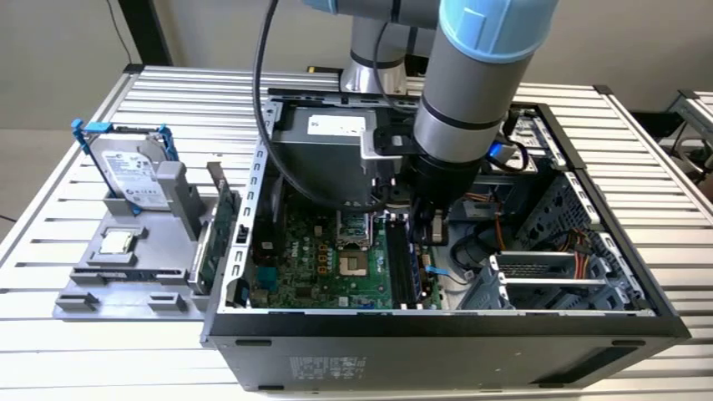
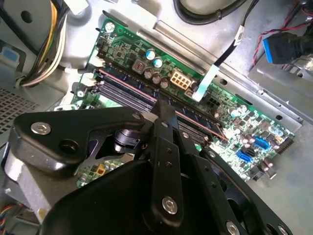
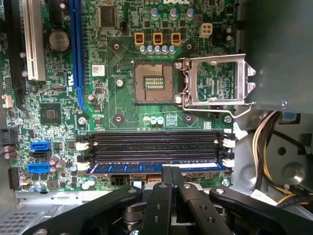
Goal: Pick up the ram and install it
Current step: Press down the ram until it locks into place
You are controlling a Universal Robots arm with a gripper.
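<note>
The ram is a thin blue stick standing in the memory slot nearest my fingers, level with the three empty black slots beside it. In the second wrist view the ram runs slantwise across the motherboard under my fingertips. My gripper is shut, fingertips pressed together over the middle of the stick's top edge, with nothing held between them. In the exterior view my gripper reaches down into the open computer case, over the slots.
An open CPU socket with its raised metal frame lies beyond the slots. Cable bundles hang by the slot ends. Outside the case, a grey holder carries a hard drive and a green card.
</note>
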